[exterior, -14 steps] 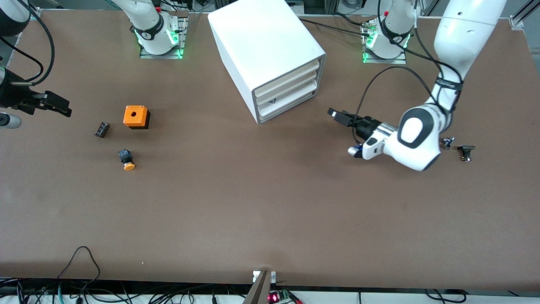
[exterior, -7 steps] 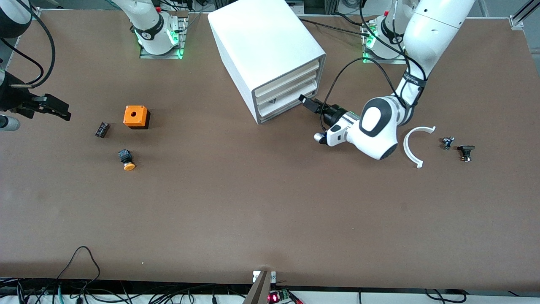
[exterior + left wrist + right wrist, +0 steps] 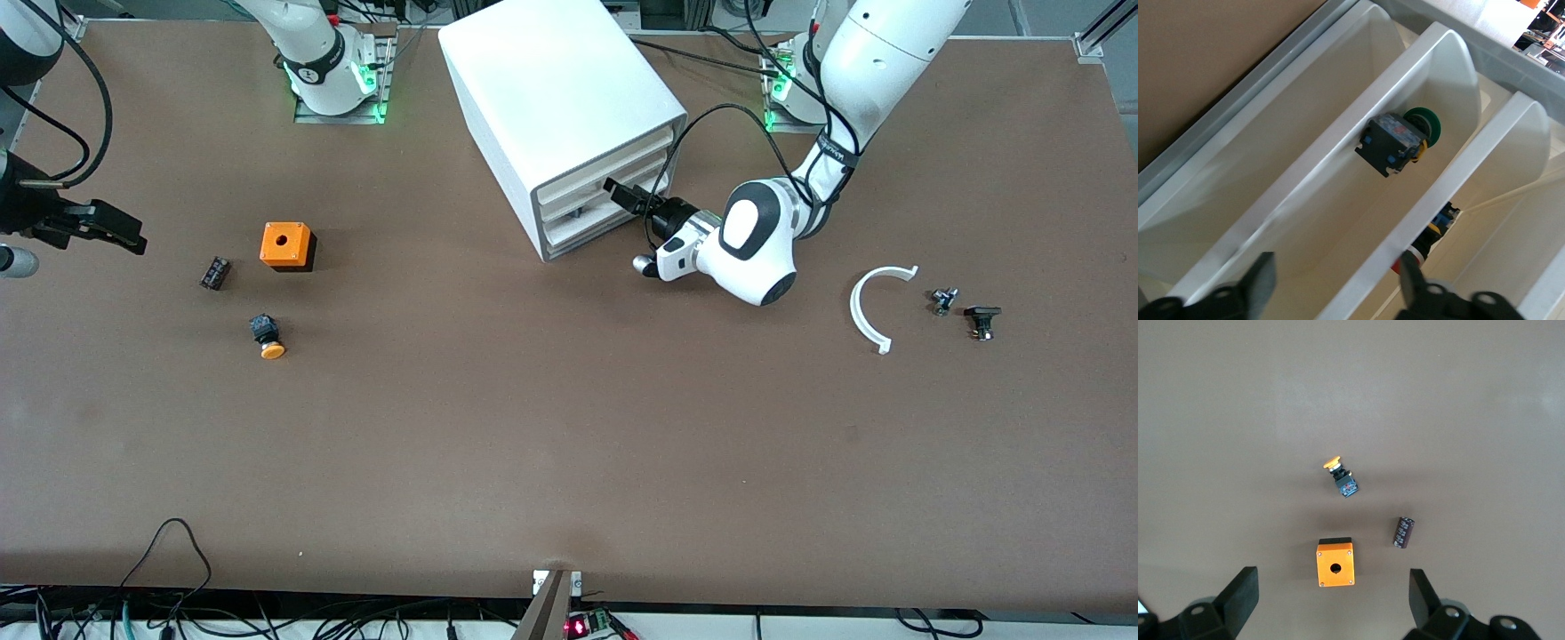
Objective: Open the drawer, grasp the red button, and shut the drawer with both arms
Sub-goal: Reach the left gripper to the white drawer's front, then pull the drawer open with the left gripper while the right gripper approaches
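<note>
The white cabinet (image 3: 551, 80) stands at the back of the table with its three drawers (image 3: 578, 200) all pushed in. My left gripper (image 3: 620, 189) is at the drawer fronts. In the left wrist view its fingers (image 3: 1261, 280) stand apart on either side of one drawer's cream front edge (image 3: 1375, 271), so the left gripper (image 3: 1336, 267) is open. The red-capped button (image 3: 1431, 235) peeks out past that edge, mostly hidden. A green-capped button (image 3: 1401, 143) lies in the neighbouring drawer. My right gripper (image 3: 124, 233) waits open over the right arm's end of the table, empty (image 3: 1331, 572).
Near the right gripper lie an orange box with a hole (image 3: 287, 244), a dark cylinder (image 3: 215, 272) and an orange-capped button (image 3: 267, 336). Toward the left arm's end lie a white curved piece (image 3: 867, 307) and two small black parts (image 3: 981, 320).
The left arm swung from over the bare table to the cabinet, bringing its gripper to the drawer fronts and uncovering the white curved piece. The right arm has barely moved.
</note>
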### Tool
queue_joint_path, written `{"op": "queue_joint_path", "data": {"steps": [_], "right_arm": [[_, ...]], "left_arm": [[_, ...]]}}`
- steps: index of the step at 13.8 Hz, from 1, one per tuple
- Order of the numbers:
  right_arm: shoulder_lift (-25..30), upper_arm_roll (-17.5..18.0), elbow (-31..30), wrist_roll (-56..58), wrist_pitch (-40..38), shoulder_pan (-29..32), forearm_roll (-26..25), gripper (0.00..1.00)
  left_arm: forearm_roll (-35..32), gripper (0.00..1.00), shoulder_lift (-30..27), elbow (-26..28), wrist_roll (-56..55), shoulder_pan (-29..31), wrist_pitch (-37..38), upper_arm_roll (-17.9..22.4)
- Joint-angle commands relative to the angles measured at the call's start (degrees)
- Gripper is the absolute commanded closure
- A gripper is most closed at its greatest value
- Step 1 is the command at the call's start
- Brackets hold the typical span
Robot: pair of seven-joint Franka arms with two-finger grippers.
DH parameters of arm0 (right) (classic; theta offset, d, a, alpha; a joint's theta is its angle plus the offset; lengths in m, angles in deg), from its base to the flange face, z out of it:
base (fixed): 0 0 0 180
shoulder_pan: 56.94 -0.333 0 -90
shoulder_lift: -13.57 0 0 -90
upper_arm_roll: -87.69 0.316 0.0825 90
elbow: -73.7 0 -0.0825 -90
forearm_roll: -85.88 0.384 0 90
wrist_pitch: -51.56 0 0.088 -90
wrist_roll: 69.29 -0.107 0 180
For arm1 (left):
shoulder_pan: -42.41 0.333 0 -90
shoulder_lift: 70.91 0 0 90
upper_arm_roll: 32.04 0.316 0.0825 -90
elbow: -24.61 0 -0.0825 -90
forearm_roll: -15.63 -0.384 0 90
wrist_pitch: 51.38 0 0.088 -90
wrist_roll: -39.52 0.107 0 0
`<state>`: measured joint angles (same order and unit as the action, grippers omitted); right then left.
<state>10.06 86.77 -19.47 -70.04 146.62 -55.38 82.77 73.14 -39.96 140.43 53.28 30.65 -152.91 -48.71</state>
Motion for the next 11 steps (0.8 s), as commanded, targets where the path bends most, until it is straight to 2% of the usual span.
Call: {"op": "queue_joint_path", "data": {"steps": [1, 3, 7, 11], "right_arm": [[0.88, 0.05, -0.96, -0.13, 0.12, 0.11, 0.82, 0.00], [0.88, 0.40, -0.88, -0.13, 0.12, 0.02, 0.99, 0.00], [0.79, 0.40, -0.88, -0.13, 0.12, 0.02, 0.99, 0.00], [0.44, 0.57, -0.70, -0.22, 0.38, -0.07, 1.08, 0.00]], "left_arm": [[0.50, 1.00, -2.12, 1.95, 0.75, 0.77, -0.77, 0.06], [-0.02, 1.00, -2.91, 1.86, 0.22, 2.08, -0.59, 0.84], [-9.60, 1.00, -5.72, -0.68, 0.75, 8.75, -0.42, 3.39], [-9.87, 1.00, -5.72, -3.58, 4.17, 10.09, -0.68, 7.08]]}}
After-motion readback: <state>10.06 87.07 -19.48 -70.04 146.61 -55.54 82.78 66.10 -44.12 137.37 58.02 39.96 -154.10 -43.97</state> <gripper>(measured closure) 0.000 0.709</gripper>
